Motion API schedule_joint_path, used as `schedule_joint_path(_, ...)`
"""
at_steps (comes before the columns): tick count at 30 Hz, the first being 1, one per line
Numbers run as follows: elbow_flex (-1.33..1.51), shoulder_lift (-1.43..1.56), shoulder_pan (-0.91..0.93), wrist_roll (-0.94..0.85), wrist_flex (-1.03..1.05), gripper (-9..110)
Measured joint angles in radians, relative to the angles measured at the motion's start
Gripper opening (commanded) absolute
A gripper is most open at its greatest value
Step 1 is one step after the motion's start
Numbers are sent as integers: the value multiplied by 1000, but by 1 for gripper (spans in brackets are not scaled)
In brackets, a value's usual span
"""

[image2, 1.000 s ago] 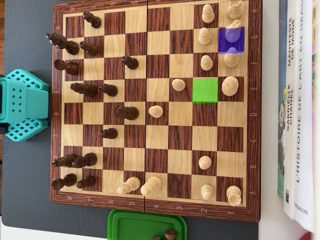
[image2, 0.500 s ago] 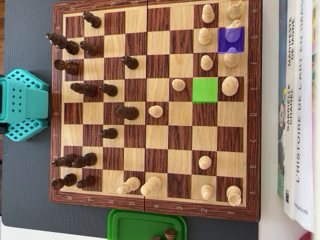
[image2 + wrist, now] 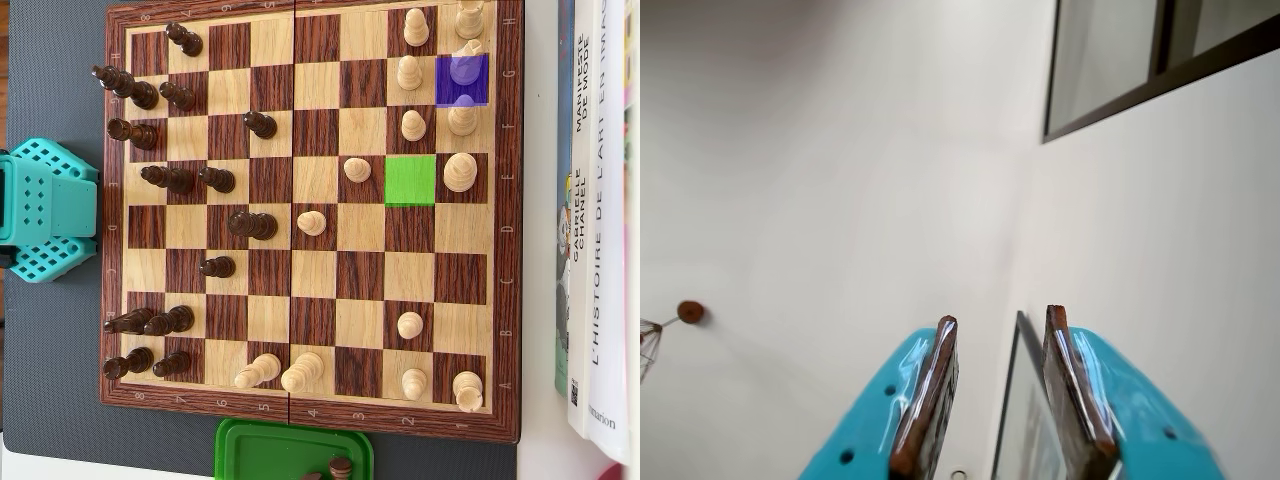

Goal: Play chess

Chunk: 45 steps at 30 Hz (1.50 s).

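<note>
While the gripper (image 3: 1000, 325) points at a wall, slightly parted and empty, no move has begun; next, likely carry the purple-marked pawn (image 3: 467, 48) across the chessboard (image 3: 510, 250) onto its green square (image 3: 411, 181).

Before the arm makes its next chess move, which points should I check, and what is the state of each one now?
1. Gripper empty: ok, nothing between the fingers; jaws apart in the wrist view.
2. Purple square holds a piece: cannot tell, a light piece only overlaps its edge.
3. Green square free: ok, no piece stands on it.
4. Arm clear of the chessboard: ok, the teal arm base sits beside its left edge in the overhead view.
5. Wrist camera sees the board: not ok, it shows only wall and window.
6. Green tray reachable: cannot tell.
</note>
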Motion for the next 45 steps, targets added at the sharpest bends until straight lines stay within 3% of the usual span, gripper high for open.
schedule_joint_path(29,0,0,3,-3,15,14)
schedule_joint_path(45,-78,0,2,-3,664,13)
